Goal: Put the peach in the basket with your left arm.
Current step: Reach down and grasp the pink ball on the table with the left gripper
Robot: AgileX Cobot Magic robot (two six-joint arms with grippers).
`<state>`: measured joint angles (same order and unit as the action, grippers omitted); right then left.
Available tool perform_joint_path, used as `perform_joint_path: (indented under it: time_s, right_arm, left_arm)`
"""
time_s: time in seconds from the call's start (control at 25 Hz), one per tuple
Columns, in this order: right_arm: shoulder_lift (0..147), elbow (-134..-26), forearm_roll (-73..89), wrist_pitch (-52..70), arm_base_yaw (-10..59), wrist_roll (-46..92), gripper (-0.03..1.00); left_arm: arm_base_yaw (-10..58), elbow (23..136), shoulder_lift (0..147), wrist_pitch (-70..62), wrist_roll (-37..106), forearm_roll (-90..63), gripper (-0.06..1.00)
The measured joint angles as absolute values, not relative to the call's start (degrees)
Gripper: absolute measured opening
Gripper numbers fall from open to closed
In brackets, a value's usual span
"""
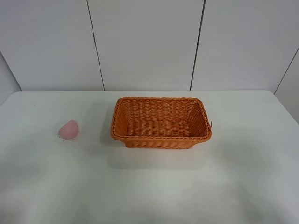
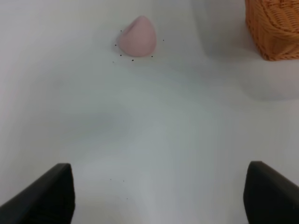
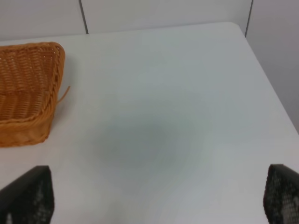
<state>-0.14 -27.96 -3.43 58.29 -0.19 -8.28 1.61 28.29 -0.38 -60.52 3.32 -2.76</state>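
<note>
The pale pink peach (image 1: 68,129) lies on the white table (image 1: 149,186) at the left, well apart from the orange wicker basket (image 1: 161,122) in the middle. The basket holds nothing. In the left wrist view the peach (image 2: 138,36) lies ahead of my left gripper (image 2: 159,196), whose two black fingers are spread wide with nothing between them; a corner of the basket (image 2: 275,28) shows to one side. My right gripper (image 3: 154,200) is also open and empty, with the basket's end (image 3: 28,91) ahead of it. Neither arm shows in the exterior high view.
Small dark specks (image 2: 122,55) dot the table around the peach. A white panelled wall (image 1: 145,42) stands behind the table. The table's right edge (image 3: 271,88) shows in the right wrist view.
</note>
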Motion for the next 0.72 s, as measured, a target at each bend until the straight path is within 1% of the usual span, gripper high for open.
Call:
perform_joint_path:
  time_s: [0.48,0.64,0.72]
  right_arm:
    - [-0.1,-28.0,-3.4,58.3,-0.2,-8.3,0.69]
    - [-0.1,-28.0,-3.4,58.3,-0.2,-8.3,0.69]
    - [-0.1,-28.0,-3.4,58.3,-0.2,-8.3,0.69]
  left_arm:
    - [1.6,29.3,0.4,-60.3,3.3,-2.8,0.84]
    - [1.6,33.9,9.0,-60.1,3.3,-3.4,0.84]
    - [1.6,37.0,16.2,-59.0,3.3,-3.9,0.84]
